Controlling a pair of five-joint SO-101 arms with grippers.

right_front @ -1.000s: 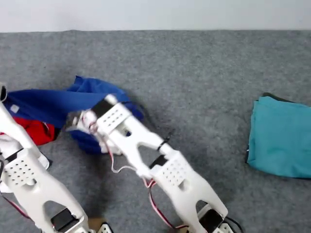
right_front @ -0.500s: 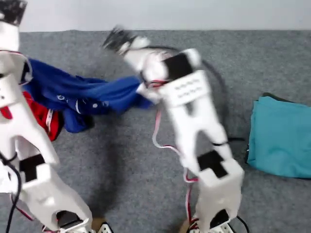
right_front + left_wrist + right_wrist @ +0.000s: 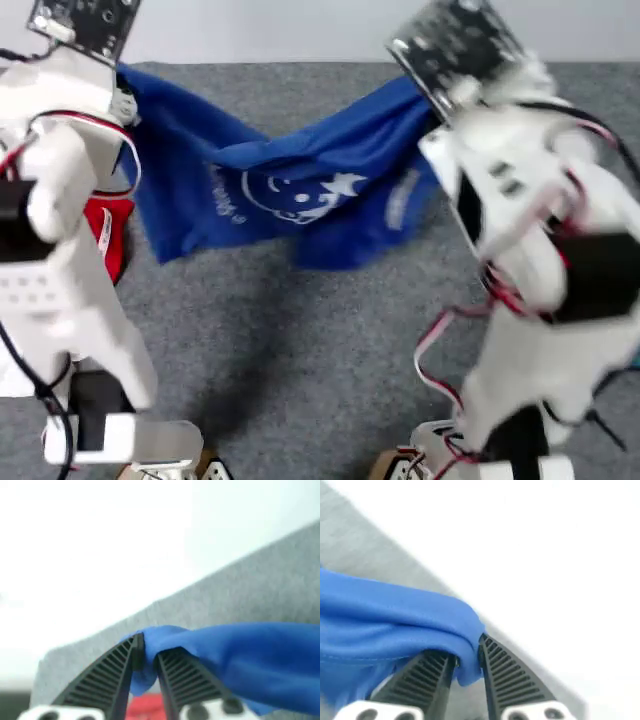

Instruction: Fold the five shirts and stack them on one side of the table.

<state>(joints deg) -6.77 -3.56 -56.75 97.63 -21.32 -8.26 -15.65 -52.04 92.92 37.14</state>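
Blue shirt: held aloft, stretched between both arms above far half of table. Middle sags, white print faces up. Cannot tell whether lower hem touches table.
Left gripper: jaws clamped on one bunched corner of blue shirt, near far-left corner of table.
Right gripper: jaws clamped on opposite bunched corner, near far edge, right of centre.
Red shirt: lying at left edge of table, partly under blue shirt, beside left arm.
Right arm: raised over right side of table.

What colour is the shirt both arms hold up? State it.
The shirt is blue with white print; high view.
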